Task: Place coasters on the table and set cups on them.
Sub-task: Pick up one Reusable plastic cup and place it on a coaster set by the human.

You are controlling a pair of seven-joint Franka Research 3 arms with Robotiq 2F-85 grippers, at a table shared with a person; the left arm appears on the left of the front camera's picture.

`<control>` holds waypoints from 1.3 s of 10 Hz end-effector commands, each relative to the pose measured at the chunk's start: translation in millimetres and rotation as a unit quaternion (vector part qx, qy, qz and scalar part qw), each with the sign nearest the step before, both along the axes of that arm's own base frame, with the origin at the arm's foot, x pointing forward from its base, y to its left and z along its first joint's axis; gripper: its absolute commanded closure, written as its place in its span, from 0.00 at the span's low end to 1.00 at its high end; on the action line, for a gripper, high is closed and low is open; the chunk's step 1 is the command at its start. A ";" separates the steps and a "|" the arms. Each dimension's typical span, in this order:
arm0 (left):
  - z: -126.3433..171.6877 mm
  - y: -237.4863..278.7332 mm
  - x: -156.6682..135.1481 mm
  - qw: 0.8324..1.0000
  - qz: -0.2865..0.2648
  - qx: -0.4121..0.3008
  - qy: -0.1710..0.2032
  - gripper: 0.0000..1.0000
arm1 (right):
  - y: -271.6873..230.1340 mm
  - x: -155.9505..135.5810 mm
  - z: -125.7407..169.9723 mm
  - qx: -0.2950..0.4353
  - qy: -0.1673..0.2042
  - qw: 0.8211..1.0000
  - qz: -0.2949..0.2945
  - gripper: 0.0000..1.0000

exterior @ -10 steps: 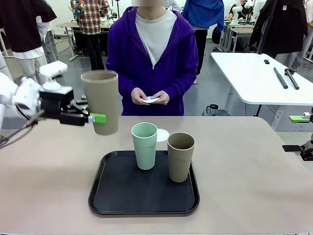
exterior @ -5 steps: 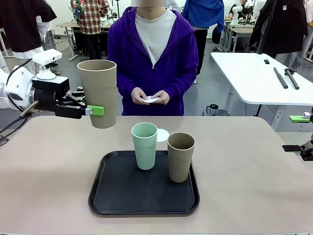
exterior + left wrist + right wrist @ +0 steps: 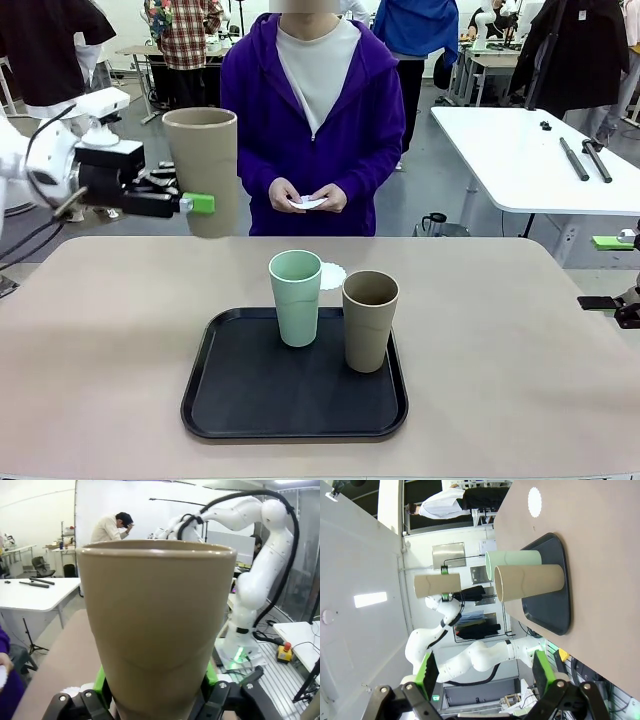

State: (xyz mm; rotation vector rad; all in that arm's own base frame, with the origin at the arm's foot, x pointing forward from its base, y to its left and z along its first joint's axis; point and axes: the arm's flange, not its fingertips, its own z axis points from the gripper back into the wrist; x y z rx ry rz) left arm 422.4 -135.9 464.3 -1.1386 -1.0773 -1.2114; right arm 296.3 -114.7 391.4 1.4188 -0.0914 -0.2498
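Moved: tan cup (image 3: 203,165), clamped in the left gripper (image 3: 200,203), now hangs higher than a second ago and a touch farther toward the left arm's side, with its base clear above the table (image 3: 100,340). Nothing else has shifted.

Meaning for task: judged as a carry in progress. This cup is off the tray (image 3: 230,400) but not yet set down.

Item list:
- Coaster (image 3: 333,274): one white doily lies flat on the table, just behind the mint cup, and is bare. It looks the likely spot for the lifted cup, well to the right of where that cup hangs.
- Mint cup (image 3: 296,295): upright on the tray, on the far side of centre.
- Second tan cup (image 3: 370,318): upright on the tray, just right of the mint cup.
- Person's hands (image 3: 308,198): together at the waist, holding something white and thin, probably more coasters.

Jaws:
- Left: closed on the tan cup low on its wall, one green pad on each side, cup upright.
- Right gripper (image 3: 485,670): fingers wide apart with nothing between them, parked off the table's right edge, touching nothing.
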 end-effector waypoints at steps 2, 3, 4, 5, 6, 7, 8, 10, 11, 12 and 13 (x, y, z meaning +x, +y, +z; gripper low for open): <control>7.2 -14.7 88.8 1.000 0.004 -0.021 -0.010 0.16 | 0.0 0.3 0.3 0.001 0.006 1.000 -0.002 0.00; -0.8 -25.9 118.1 1.000 -0.005 -0.027 -0.004 0.16 | 0.0 0.3 0.3 0.001 0.006 1.000 -0.002 0.00; -12.1 -34.7 139.1 0.999 -0.011 -0.031 0.004 0.16 | 0.0 0.3 0.3 0.001 0.006 1.000 -0.002 0.00; -23.8 -45.7 156.5 1.000 -0.018 -0.025 0.007 0.16 | 0.0 0.3 0.3 0.001 0.006 1.000 -0.002 0.00; -37.9 -56.4 171.9 1.000 -0.021 -0.020 0.008 0.16 | 0.0 0.3 0.3 0.001 0.006 1.000 -0.002 0.00; -53.7 -73.0 189.0 0.999 -0.027 -0.016 0.008 0.16 | 0.0 0.3 0.3 0.001 0.006 1.000 -0.002 0.00; -67.0 -87.7 200.6 0.999 -0.030 -0.011 0.004 0.16 | 0.0 0.3 0.3 0.001 0.006 1.000 -0.002 0.00; -89.1 -120.6 212.5 0.998 -0.053 -0.007 0.018 0.16 | 0.0 0.3 0.3 0.001 0.006 1.000 -0.002 0.00; -98.6 -136.5 214.3 0.998 -0.066 0.001 0.019 0.16 | 0.0 0.3 0.3 0.001 0.006 1.000 -0.002 0.00; -107.3 -149.6 217.7 0.997 -0.075 0.004 0.018 0.16 | 0.0 0.3 0.3 0.001 0.006 1.000 -0.002 0.00; -113.4 -157.1 218.5 0.996 -0.085 0.005 0.017 0.16 | 0.0 0.3 0.3 0.001 0.006 1.000 -0.002 0.00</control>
